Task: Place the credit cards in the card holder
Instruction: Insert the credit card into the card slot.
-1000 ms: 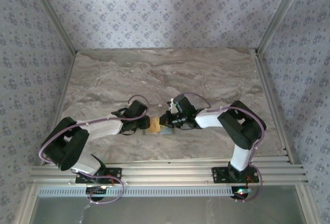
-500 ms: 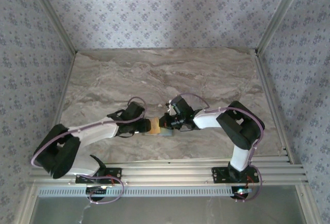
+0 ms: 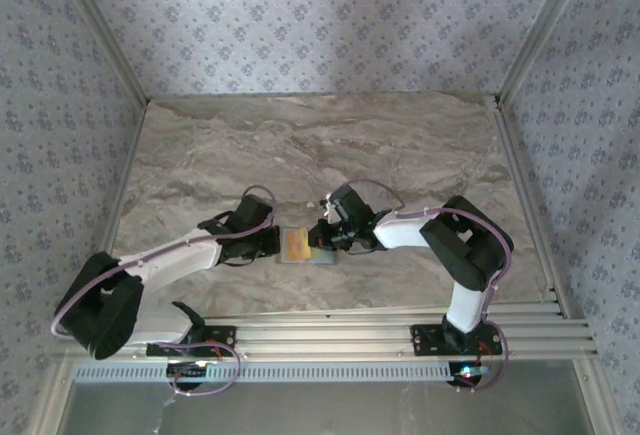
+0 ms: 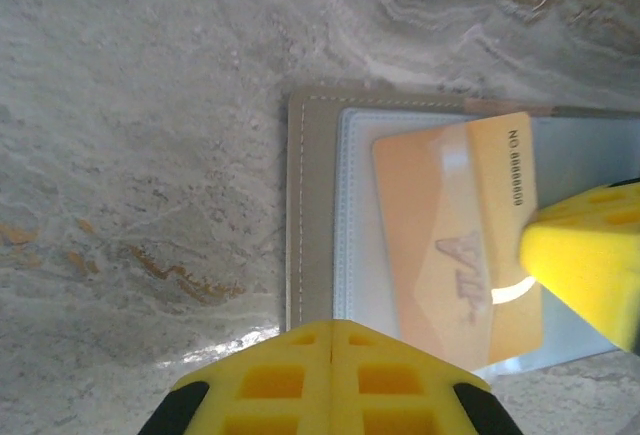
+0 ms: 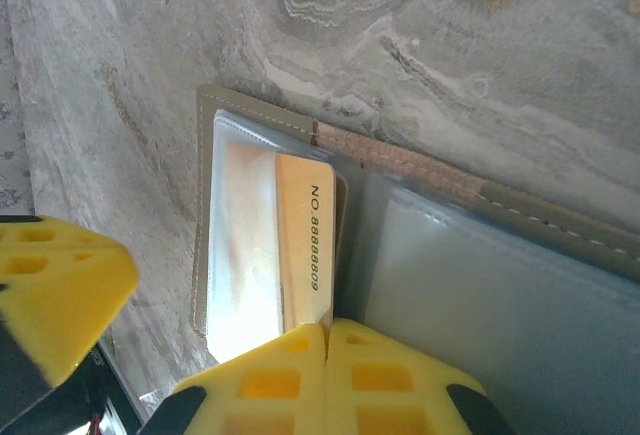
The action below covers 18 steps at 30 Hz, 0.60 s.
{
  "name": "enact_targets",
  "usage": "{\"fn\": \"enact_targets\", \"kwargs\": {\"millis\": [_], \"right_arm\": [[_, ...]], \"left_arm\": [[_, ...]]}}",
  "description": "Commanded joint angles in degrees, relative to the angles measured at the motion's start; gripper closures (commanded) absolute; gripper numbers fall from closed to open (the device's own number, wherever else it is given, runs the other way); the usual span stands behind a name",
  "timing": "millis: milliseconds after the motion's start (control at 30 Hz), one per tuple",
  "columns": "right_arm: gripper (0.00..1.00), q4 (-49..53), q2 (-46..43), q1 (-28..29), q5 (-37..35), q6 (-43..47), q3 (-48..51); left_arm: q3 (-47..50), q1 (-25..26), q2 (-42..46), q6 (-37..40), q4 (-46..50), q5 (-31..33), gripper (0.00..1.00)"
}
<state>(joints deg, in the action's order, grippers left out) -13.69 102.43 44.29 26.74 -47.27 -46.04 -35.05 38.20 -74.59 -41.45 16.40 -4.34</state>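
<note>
Inside open card holder [image 4: 310, 255] lies 1 credit card [image 4: 455, 245], partly in sleeve [image 4: 355, 215].

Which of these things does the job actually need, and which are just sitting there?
Needed for the job:
- credit card, orange, lying in the open holder
- card holder, gray
- left pincer
- right pincer

Just there:
- marble table
- metal rail at the near edge
- patterned walls

A robot test booth, lab-style. A marble-look tabletop [image 3: 400, 145] is boxed in by floral-papered walls [image 3: 320, 15] on aluminium framing [image 3: 536, 30], with left arm [image 3: 170, 253] and right arm [image 3: 410, 230] bolted to a rail [image 3: 320, 327].
</note>
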Motion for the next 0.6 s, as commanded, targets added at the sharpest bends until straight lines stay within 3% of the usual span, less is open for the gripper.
{"fn": "enact_targets", "kwargs": {"millis": [0, 233, 567], "right_arm": [[0.94, 3.4, -0.4, 0.6, -1.0, 1.2, -0.7], [0.94, 2.3, -0.3, 0.8, -0.2, 0.6, -1.3], [0.91, -1.7, 0.4, 2.8, -0.2, -3.0, -1.4]], "left_arm": [[0.3, -0.1, -2.6, 0.5, -1.9, -1.7, 0.99], [0.6, 1.0, -7.0, 0.2, -3.9, -1.2, 1.0], [1.9, 3.3, -6.3, -1.9, -4.5, 0.9, 1.0]]}}
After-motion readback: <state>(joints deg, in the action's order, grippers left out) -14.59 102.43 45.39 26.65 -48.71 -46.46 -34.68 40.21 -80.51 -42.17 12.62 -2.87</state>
